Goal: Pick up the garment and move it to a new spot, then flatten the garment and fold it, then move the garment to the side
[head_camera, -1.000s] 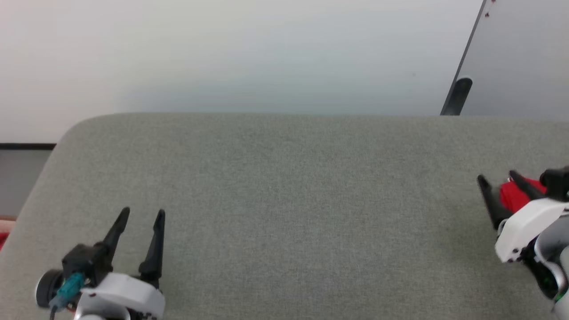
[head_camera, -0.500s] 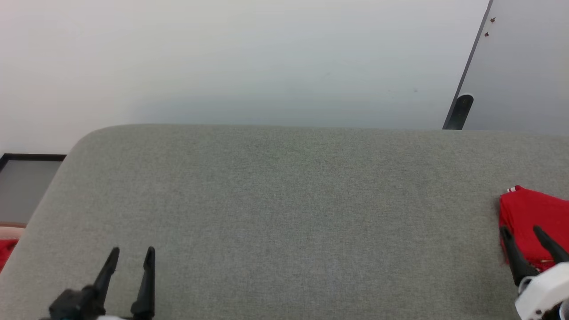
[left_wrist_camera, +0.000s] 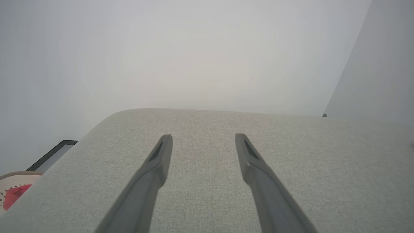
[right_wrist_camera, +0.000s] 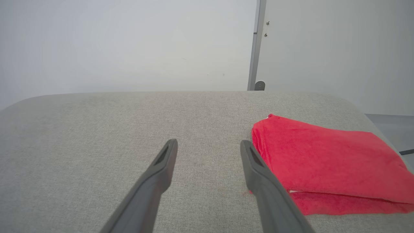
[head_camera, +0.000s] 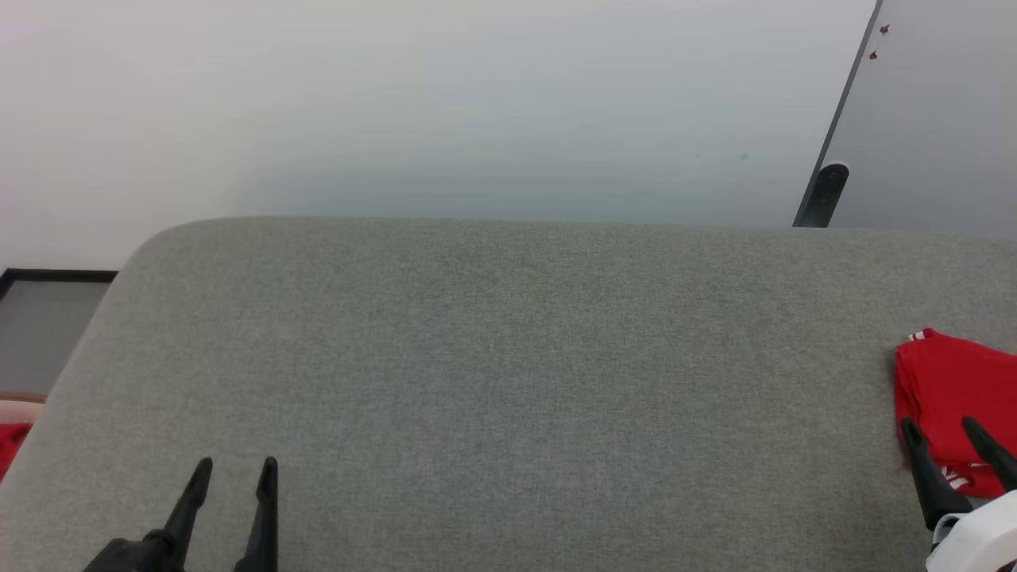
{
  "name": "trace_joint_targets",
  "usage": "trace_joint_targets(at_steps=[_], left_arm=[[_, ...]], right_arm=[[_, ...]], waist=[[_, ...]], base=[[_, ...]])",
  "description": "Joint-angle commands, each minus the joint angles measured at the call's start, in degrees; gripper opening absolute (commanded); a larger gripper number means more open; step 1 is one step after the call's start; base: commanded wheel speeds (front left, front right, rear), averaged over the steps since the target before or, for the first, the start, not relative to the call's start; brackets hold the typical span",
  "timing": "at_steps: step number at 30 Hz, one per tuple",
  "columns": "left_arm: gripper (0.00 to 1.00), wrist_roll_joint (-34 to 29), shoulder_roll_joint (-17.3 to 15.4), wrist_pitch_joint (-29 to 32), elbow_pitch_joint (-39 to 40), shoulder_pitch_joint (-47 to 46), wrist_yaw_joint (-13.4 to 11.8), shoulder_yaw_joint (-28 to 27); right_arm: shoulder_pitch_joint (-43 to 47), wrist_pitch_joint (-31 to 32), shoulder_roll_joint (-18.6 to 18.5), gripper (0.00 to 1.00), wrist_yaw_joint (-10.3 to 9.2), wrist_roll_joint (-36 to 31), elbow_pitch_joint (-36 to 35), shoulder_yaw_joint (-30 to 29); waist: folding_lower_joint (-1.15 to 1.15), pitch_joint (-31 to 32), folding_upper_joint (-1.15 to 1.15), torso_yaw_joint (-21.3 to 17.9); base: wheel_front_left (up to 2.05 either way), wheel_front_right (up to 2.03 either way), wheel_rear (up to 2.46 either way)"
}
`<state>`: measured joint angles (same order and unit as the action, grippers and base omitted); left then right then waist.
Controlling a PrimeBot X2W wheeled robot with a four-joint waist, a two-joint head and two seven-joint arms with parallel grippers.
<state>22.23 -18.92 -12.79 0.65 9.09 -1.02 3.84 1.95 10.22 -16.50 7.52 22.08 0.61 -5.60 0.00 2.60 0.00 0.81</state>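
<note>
The garment (head_camera: 949, 385) lies folded in a flat red bundle at the right end of the grey padded surface (head_camera: 508, 357), with a bit of white trim at its corner and lower edge. In the right wrist view the garment (right_wrist_camera: 323, 155) sits just right of my right finger (right_wrist_camera: 258, 174). My right gripper (head_camera: 937, 423) is open with nothing between its fingers, its tips at the garment's near left edge. My left gripper (head_camera: 237, 462) stands open and empty at the lower left. The wrist views show the left gripper (left_wrist_camera: 203, 136) and the right gripper (right_wrist_camera: 208, 143) with their fingers spread over bare fabric.
A cream perforated basket (left_wrist_camera: 13, 181) with a red cloth (left_wrist_camera: 14, 194) sits off the surface's left end. A dark-framed panel (head_camera: 48, 318) is beyond the left edge. A pale wall stands behind, with a grey door (head_camera: 937, 119) and a dark stop (head_camera: 826, 187) at the back right.
My right gripper has drawn back off the garment, which now lies free on the surface. The left gripper has sunk toward the picture's lower edge. The head view has shifted slightly.
</note>
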Motion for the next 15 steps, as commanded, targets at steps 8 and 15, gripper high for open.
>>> trace_joint_targets(at_steps=[8, 15], left_arm=[[1.00, 0.4, -0.4, 0.5, 1.0, 0.9, -0.9, 0.3], [1.00, 0.7, -0.4, 0.8, 1.4, 1.1, -1.1, 0.4]], right_arm=[[1.2, 0.7, 0.9, 1.00, -0.07, -0.6, -1.2, -0.8], [1.2, 0.6, 1.1, 1.00, -0.07, -0.7, -1.6, -0.8]], waist=[[0.00, 0.0, 0.00, 0.1], [0.00, 0.0, 0.00, 0.0]], base=[[0.00, 0.00, 0.00], [0.00, 0.00, 0.00]])
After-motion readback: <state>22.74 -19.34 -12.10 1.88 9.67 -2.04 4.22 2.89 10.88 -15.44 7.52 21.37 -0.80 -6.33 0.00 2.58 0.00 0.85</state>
